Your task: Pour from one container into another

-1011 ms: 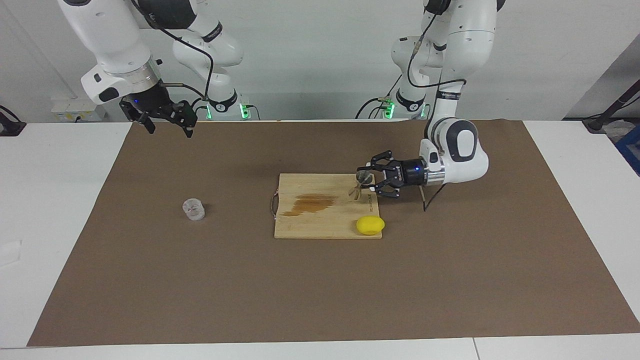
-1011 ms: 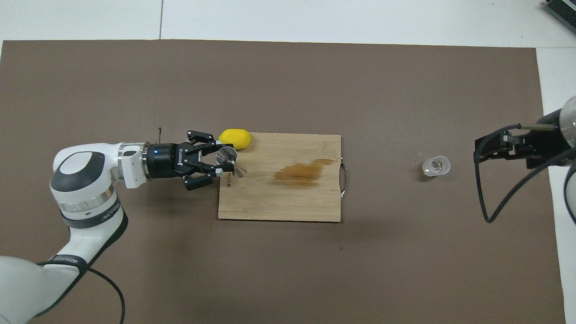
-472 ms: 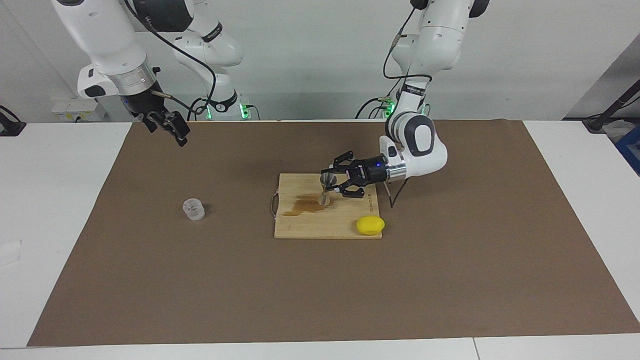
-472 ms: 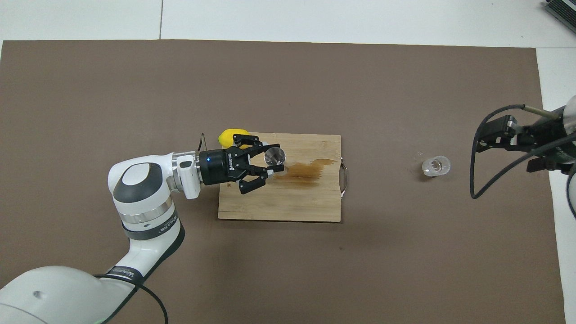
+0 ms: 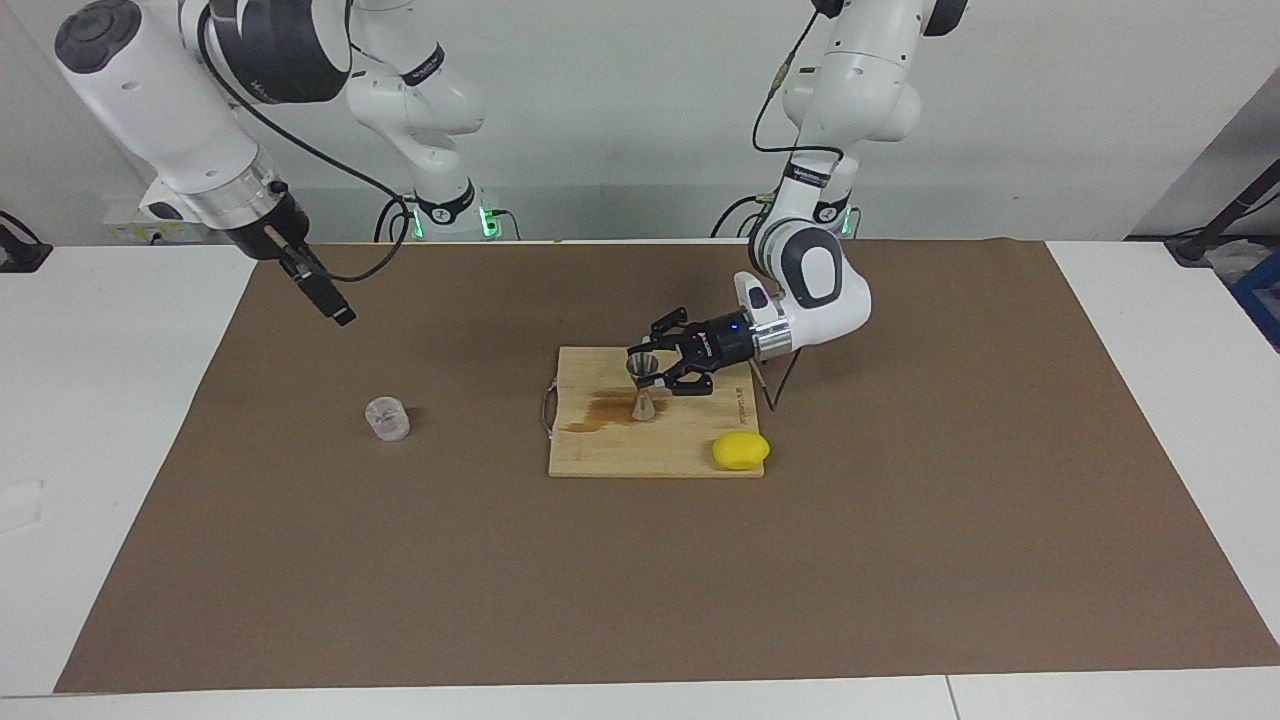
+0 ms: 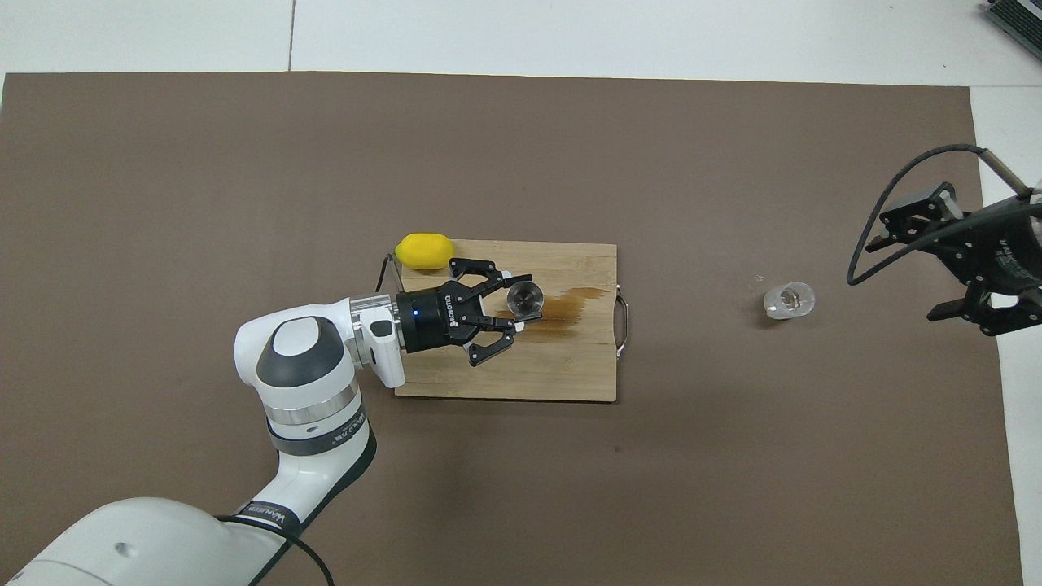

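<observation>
1. Brown mat (image 5: 900,520) over a white table, with a bamboo cutting board (image 5: 600,450) in the middle, and that's where we see the action.
2. Big change over the last second: the left gripper (image 5: 652,372) has carried the metal jigger (image 5: 643,388) from the board's edge at the left arm's end to the board's middle, and the jigger has stayed upright. It now sits over the brown wet stain (image 5: 615,408), its foot on or just above the wood; we can't tell which.
3. Left gripper is clamped on the jigger around its upper cone, coming in sideways.
4. Right gripper (image 5: 328,295) has turned to point down, up in the air over the mat at the right arm's end, carrying nothing. Its jaws look spread wide in the overhead view.
5. Clear glass cup (image 5: 387,419) hasn't budged; it stands alone on the mat, well apart from the board, toward the right arm's end.
6. Lemon (image 5: 741,451) stays at the board's corner.
7. Our read: the receiver is getting parked, and the right arm is lining up for the cup. No pouring yet.
</observation>
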You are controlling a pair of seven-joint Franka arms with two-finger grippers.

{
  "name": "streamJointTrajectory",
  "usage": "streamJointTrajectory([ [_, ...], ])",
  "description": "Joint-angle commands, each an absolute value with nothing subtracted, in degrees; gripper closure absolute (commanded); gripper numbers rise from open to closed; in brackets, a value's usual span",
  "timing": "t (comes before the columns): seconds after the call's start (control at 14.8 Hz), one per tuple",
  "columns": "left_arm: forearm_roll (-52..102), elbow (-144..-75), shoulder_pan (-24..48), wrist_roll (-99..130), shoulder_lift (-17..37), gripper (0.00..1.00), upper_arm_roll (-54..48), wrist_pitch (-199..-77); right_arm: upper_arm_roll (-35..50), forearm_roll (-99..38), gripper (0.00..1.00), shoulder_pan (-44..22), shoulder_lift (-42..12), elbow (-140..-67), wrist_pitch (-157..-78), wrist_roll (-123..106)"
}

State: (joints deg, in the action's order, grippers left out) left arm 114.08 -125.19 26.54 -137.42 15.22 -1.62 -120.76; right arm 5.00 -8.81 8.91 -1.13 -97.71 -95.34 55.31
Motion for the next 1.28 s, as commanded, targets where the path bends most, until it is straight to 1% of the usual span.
streamJointTrajectory([
  [0.0,116.5,-126.7,28.0,-139.7,14.5,0.62,-0.8,-121.9,5.4,-13.5,0.01,11.4,-1.5,-101.6,-100.3,62.5],
  [0.07,116.5,-126.8,28.0,-139.7,14.5,0.61,-0.9,-121.9,5.4,-14.8,0.01,11.9,-3.0,-101.8,-100.5,63.9],
  [0.27,116.5,-126.9,28.3,-139.7,14.5,0.53,-0.8,-121.9,5.4,-19.8,0.01,15.6,-7.5,-102.2,-102.6,65.3],
  [0.34,116.5,-127.0,28.2,-139.7,14.6,0.21,-0.8,-121.9,5.4,-21.3,0.01,16.6,-8.9,-102.3,-103.4,65.0],
  [0.4,116.5,-127.3,28.0,-139.7,14.6,0.0,-0.8,-121.9,5.4,-21.9,0.01,17.1,-9.8,-102.8,-104.3,65.0],
  [0.61,116.5,-127.4,27.5,-139.5,14.4,0.0,-0.6,-121.2,5.4,-24.0,0.01,19.2,-10.5,-107.5,-108.9,61.6],
  [0.88,113.0,-127.2,23.1,-139.2,14.0,0.0,-0.4,-116.2,5.4,-30.0,0.02,22.3,-13.6,-109.4,-112.8,59.0],
  [1.08,104.1,-127.1,17.3,-139.2,13.7,0.0,-0.3,-113.3,5.4,-33.8,0.01,22.7,-14.2,-114.2,-116.5,54.5],
  [1.21,97.3,-126.7,12.5,-139.1,13.6,0.0,-0.3,-110.4,5.4,-38.7,0.01,23.3,-18.4,-114.8,-118.9,48.8],
])
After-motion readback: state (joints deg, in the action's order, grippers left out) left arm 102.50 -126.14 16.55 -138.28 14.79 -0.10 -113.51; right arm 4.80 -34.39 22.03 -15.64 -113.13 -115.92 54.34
